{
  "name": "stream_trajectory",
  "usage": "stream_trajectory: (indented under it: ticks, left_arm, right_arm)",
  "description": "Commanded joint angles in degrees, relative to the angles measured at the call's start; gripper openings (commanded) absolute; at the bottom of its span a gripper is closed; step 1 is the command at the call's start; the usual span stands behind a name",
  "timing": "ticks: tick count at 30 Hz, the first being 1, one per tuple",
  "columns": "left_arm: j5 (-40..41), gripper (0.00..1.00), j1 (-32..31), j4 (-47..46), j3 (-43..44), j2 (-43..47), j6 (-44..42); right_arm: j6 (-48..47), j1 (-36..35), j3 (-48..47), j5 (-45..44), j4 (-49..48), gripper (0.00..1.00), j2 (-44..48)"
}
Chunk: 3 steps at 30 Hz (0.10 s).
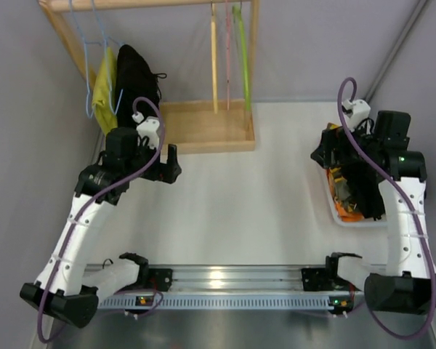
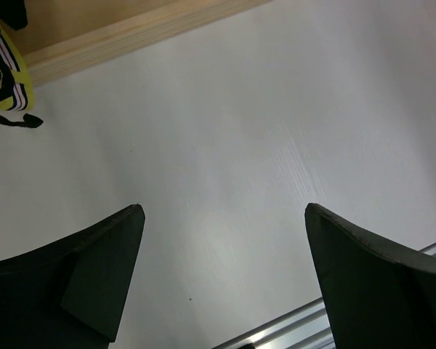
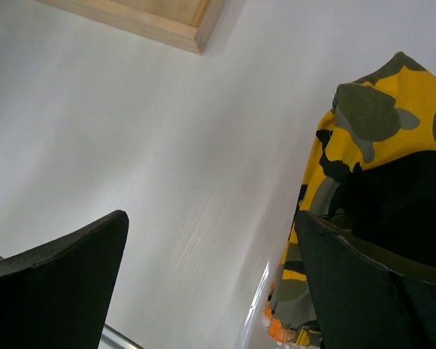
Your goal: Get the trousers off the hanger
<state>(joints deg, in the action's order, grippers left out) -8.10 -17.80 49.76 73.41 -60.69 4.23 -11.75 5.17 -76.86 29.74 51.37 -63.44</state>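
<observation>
On the surface point(image 1: 261, 189), at the far left, a wooden rack point(image 1: 207, 127) is stood, and it could be tipped if cloth is tugged sideways. The black trousers point(image 1: 136, 73) are hung from its rail. Their hanger cannot be made out, so the blue wire hangers point(image 1: 86, 87) beside them may be dragged along. The 2 arms' tools, the left tool point(image 2: 221, 211) and the right tool point(image 3: 211, 218), are held wide apart, empty. The thin drawstrings point(image 1: 160, 75) could be snagged.
</observation>
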Motion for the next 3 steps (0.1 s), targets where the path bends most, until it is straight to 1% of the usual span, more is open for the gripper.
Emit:
stream_trajectory:
  ticks: [1, 3]
  left_arm:
    - [-0.33, 0.99, 1.45, 0.16, -0.90, 3.12, -1.86]
    - [-1.56, 0.99, 3.12, 0.25, -0.72, 3.38, -2.12]
  right_arm:
    - [-0.55, -1.39, 0.22, -0.73, -3.30, 0.99, 1.74]
    - [-1.08, -1.57, 0.31, -0.65, -3.04, 0.99, 2.00]
